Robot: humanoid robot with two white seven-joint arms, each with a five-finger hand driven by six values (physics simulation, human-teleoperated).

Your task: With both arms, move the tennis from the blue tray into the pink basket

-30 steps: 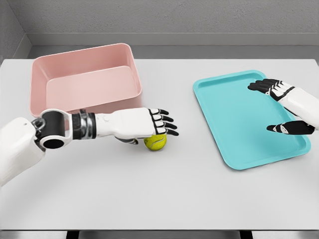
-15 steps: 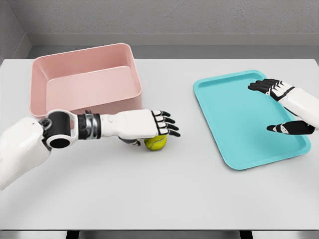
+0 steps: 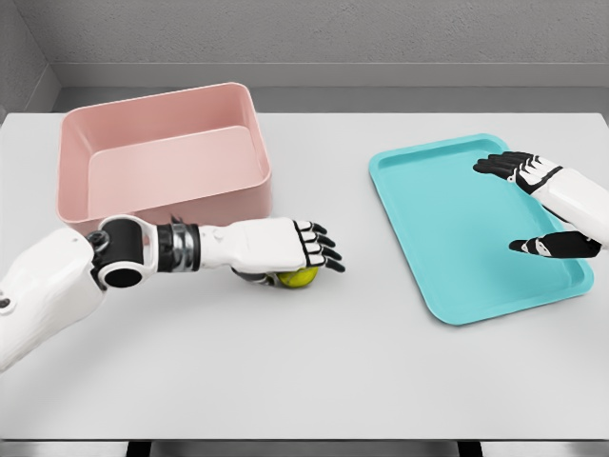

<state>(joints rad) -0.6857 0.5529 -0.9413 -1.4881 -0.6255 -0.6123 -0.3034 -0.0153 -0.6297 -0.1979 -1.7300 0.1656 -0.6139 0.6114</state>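
White table (image 3: 314,371) carries a yellow-green ball (image 3: 297,277) (mostly hidden) under the left hand (image 3: 285,248), fingers extended flat over it; right hand (image 3: 538,205) spread above the tray (image 3: 447,228).

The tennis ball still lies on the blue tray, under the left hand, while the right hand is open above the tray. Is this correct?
Not quite. The head view shows the tennis ball on the white table, between the pink basket and the blue tray, not on the tray. It is under the left hand; the right hand is open above the tray.
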